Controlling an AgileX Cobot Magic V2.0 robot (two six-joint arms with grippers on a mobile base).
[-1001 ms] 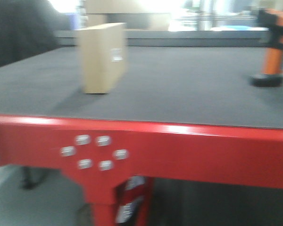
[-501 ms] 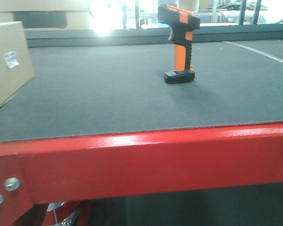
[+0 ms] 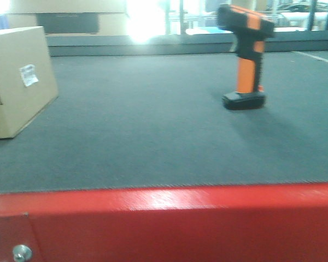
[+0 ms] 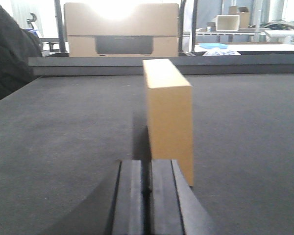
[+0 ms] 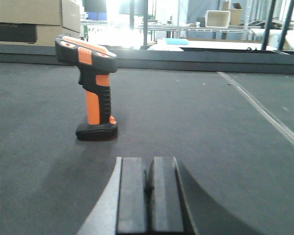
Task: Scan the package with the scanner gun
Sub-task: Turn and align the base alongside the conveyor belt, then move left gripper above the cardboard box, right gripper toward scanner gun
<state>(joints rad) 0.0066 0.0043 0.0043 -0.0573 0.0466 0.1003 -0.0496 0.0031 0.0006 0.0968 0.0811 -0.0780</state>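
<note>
package [image 3: 19, 82] is sitting at the left edge of the dark mat [image 3: 153, 125] in the front view, its small white label [image 3: 28, 75] on the side turned toward the scanner [image 3: 246, 57], which is standing upright on its flat black base well apart to the right, head pointing left. a red frame [image 3: 180, 218] is running along the near edge of the table. in the left wrist view the left gripper [image 4: 148, 196] is pressing its jaws together with nothing between them, the package rising just ahead and slightly right of the tips, while a longer carton [image 4: 121, 29] with a dark panel is sitting at the far edge. in the right wrist view the right gripper [image 5: 148, 196] is likewise closed and empty, the scanner standing ahead of it to the left, near but not touching.
</note>
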